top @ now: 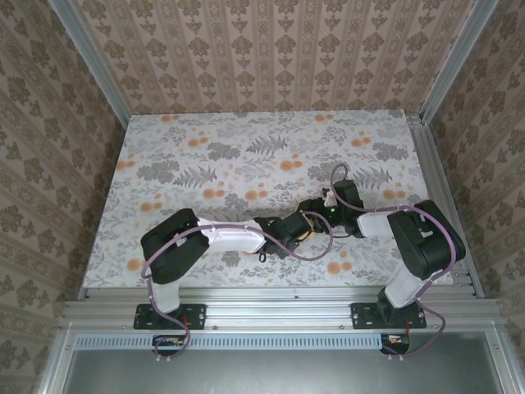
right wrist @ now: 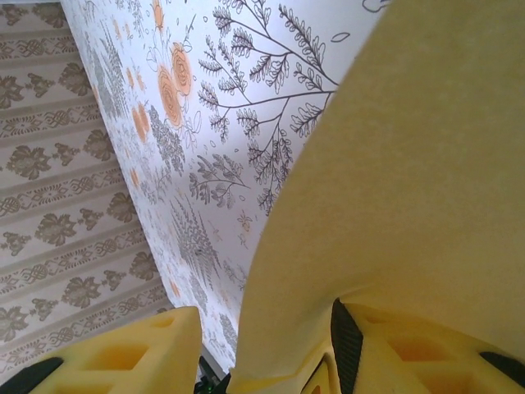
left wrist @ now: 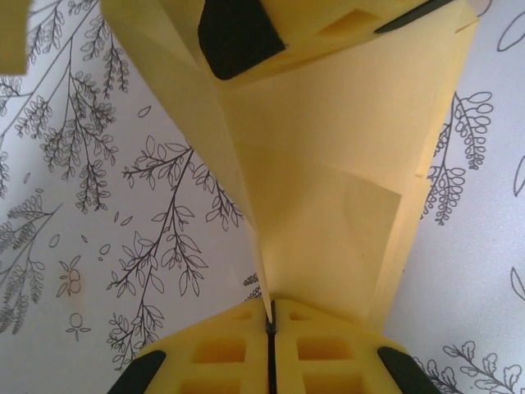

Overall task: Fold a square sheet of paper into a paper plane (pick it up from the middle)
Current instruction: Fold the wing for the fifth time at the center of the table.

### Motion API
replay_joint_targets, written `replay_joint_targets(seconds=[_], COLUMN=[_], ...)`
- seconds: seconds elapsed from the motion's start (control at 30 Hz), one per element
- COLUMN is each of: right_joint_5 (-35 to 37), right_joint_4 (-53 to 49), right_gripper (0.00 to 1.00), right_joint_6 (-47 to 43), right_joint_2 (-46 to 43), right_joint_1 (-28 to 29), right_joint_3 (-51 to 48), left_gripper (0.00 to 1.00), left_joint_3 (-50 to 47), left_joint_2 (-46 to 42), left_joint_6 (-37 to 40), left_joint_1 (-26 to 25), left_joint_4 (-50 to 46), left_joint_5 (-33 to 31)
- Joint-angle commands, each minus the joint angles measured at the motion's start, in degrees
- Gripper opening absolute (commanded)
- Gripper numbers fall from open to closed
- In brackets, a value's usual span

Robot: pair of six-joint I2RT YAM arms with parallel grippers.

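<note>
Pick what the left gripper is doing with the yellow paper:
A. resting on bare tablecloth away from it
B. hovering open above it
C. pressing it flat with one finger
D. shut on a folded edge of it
D: in the left wrist view the left gripper has its jaws pressed together, and a creased edge of the yellow paper runs into the slit between them.

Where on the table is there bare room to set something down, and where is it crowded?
Free: the far half of the table, up to the back wall, and the near left corner beside the left arm. Crowded: front centre, where the left gripper and right gripper meet at the paper.
</note>
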Motion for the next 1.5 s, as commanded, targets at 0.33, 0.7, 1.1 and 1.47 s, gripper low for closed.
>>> replay_joint_targets(seconds=[0.33,0.7,1.1,1.47], right_joint_5=[-4.2,-4.5,-5.1,-4.2], right_joint_4=[-16.0,-18.9,-18.3,-16.8], right_gripper=[0.40,0.27,0.11,0.00], right_joint_6=[-7.9,-9.9,-9.4,-10.3], right_joint_2=[-4.8,-4.7,-5.1,-6.3], right_joint_1=[-1.2,-1.6,-1.5,-1.6], right_joint_3=[0.9,0.2,-1.4,-3.6], left_gripper=[0.08,0.08,0.13,0.32], left_joint_3=[2.3,1.7,1.9,0.8], left_joint_2=[4.8,4.6,4.9,0.7], left_joint_6=[7.9,9.7,10.5,7.8], left_joint_1=[-3.0,-3.6,-3.7,-2.7], left_joint_4=[-3.0,-2.0,-2.0,-2.1], left_joint_5=[-4.6,-5.1,-5.2,-1.0])
